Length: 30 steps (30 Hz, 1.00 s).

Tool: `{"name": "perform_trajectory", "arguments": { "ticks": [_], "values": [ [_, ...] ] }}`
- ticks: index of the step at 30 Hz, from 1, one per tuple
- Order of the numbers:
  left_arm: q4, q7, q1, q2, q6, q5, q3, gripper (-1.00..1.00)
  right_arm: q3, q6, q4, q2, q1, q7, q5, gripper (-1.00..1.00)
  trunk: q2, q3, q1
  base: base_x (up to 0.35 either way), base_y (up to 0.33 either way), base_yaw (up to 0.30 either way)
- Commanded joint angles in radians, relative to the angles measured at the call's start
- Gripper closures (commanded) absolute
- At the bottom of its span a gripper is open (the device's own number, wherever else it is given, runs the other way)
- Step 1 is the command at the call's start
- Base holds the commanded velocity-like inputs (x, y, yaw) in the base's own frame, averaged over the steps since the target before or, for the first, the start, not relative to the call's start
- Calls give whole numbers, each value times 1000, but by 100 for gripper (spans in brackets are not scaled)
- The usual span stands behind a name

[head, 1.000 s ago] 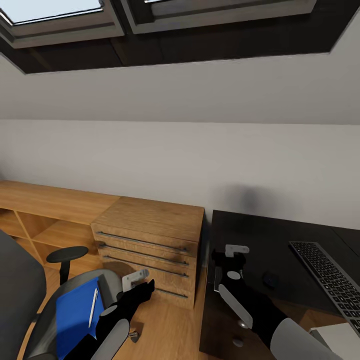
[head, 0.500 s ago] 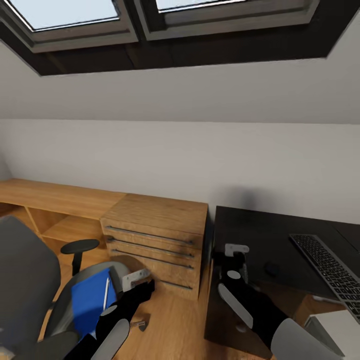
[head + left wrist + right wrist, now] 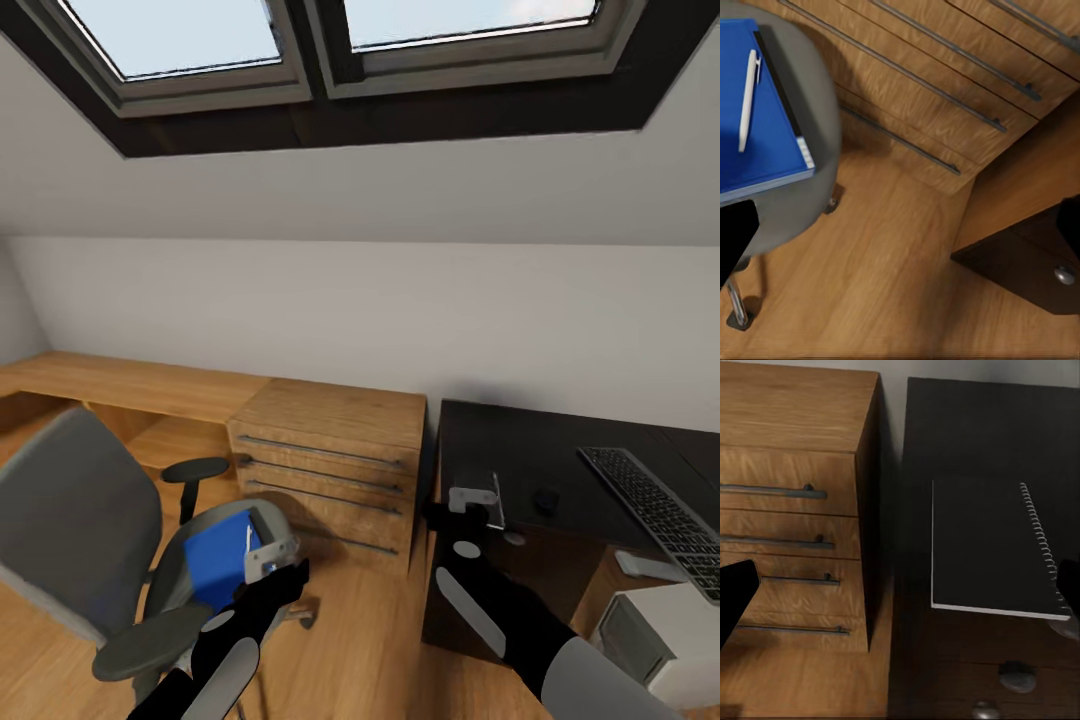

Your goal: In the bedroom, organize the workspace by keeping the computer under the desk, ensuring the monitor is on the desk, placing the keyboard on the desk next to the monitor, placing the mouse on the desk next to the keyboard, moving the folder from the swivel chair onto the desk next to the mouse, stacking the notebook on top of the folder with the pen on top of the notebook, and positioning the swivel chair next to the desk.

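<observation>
- Currently the folder (image 3: pixel 222 562) lies on the seat of the swivel chair (image 3: pixel 85 520), at about 8 o'clock in the head view, with the pen (image 3: pixel 748 99) resting on its blue cover.
- Notebook (image 3: pixel 990 546) lies on the black surface (image 3: pixel 560 470) near its end beside the wooden drawer chest (image 3: pixel 335 465); keyboard (image 3: pixel 655 515) sits at 4 o'clock, well apart from it.
- Left tool (image 3: pixel 272 560) hovers at the seat's edge and right tool (image 3: pixel 475 500) over the notebook end. I cannot tell whether either is clenched or released.
- Risk: lifting the folder with the loose pen on it could roll the pen off onto the floor.
- Risk: the chair rides on casters, so a push from the left arm could shove it away.
- Against the earlier frames, the whole view has shifted: more skylight and chair back show, so the camera moved, not the things.
</observation>
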Motion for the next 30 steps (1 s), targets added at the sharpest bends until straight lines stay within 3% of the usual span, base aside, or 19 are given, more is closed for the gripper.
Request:
{"name": "perform_trajectory", "arguments": {
  "ticks": [1,18,20,24,30],
  "values": [
    [-1,8,-1,1,2,5,-2,-100,4,7,-2,-1,-1,-8,-3,-100,-1,-1,0,-224,58,0],
    [-3,7,-1,1,2,3,-4,-100,5,4,0,1,0,-7,-6,-100,-1,-1,0,-61,9,0],
    [-5,7,-1,1,2,2,-4,-100,4,3,-1,1,0,-6,-23,-100,-1,-1,0,-3,0,0],
    [-11,6,-1,1,2,2,-6,-100,4,2,-1,-2,0,-2,-109,-100,-1,0,0,-1,0,-42],
    [-12,6,-2,1,2,2,-8,-100,3,1,-1,-3,1,-1,-133,-100,-1,5,0,0,0,-137]
  ]
}}
